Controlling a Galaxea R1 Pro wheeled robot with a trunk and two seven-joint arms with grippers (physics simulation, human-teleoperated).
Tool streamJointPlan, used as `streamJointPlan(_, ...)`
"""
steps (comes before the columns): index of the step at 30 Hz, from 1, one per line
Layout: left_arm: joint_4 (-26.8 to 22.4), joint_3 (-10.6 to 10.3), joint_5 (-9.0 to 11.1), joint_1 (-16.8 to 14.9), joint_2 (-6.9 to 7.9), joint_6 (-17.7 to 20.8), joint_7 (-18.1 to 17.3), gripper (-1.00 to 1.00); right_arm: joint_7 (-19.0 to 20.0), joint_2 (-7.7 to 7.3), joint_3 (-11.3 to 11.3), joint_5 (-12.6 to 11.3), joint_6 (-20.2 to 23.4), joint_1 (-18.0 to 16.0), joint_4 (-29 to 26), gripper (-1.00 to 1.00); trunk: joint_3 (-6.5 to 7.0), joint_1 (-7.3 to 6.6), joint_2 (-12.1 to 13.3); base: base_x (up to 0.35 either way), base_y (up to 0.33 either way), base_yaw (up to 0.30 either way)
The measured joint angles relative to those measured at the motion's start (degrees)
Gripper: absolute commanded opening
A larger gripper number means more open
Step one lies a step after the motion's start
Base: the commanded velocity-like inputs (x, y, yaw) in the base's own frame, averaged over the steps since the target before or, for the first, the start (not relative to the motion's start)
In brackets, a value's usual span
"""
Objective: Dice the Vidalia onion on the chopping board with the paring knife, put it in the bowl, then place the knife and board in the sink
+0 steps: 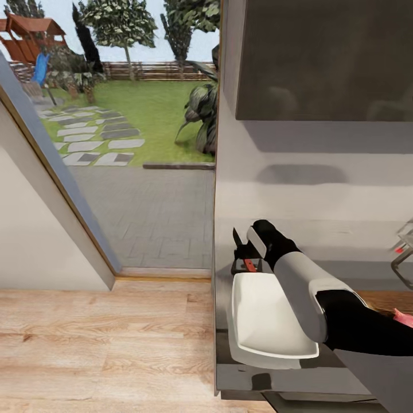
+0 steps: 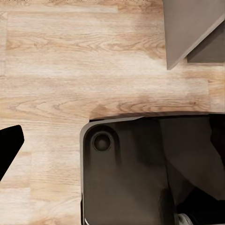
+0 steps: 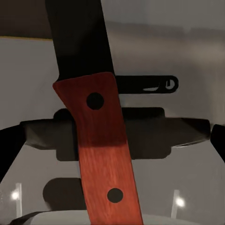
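Note:
My right gripper [image 1: 248, 259] is open around the paring knife [image 1: 245, 261] just beyond the far rim of the white bowl [image 1: 269, 321], above the grey countertop [image 1: 223, 327]. The knife's dark blade points up and away. In the right wrist view the red handle [image 3: 101, 150] runs between the dark fingers [image 3: 42, 133], with the blade [image 3: 79, 37] above them. A strip of the brown chopping board [image 1: 381, 298] lies at the right behind my forearm. On it, at the picture's edge, sits the pinkish Vidalia onion [image 1: 405, 316]. The bowl looks empty.
The chrome tap with its red knob [image 1: 400, 250] pokes in at the right edge. A dark wall cabinet [image 1: 321, 57] hangs over the counter. To the left are wooden floor [image 1: 103, 344] and a glass door to the garden. The left wrist view looks down on the floor and my dark base [image 2: 140, 173].

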Motion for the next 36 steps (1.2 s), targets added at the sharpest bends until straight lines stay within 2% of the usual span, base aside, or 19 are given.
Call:
streamJointPlan(14,0.17,0.00,0.03,-0.07,0.00,0.00,-0.01,1.00,0.10,-0.22,-0.03,-0.71,-0.01,0.02,0.02,1.00,0.00,0.00,0.00,0.000,0.000,0.000)
streamJointPlan(36,0.17,0.00,0.03,-0.08,0.00,0.00,-0.03,1.00,0.04,-0.16,-0.12,-0.31,0.01,0.02,0.00,1.00,0.00,0.00,-0.01,0.000,0.000,0.000)
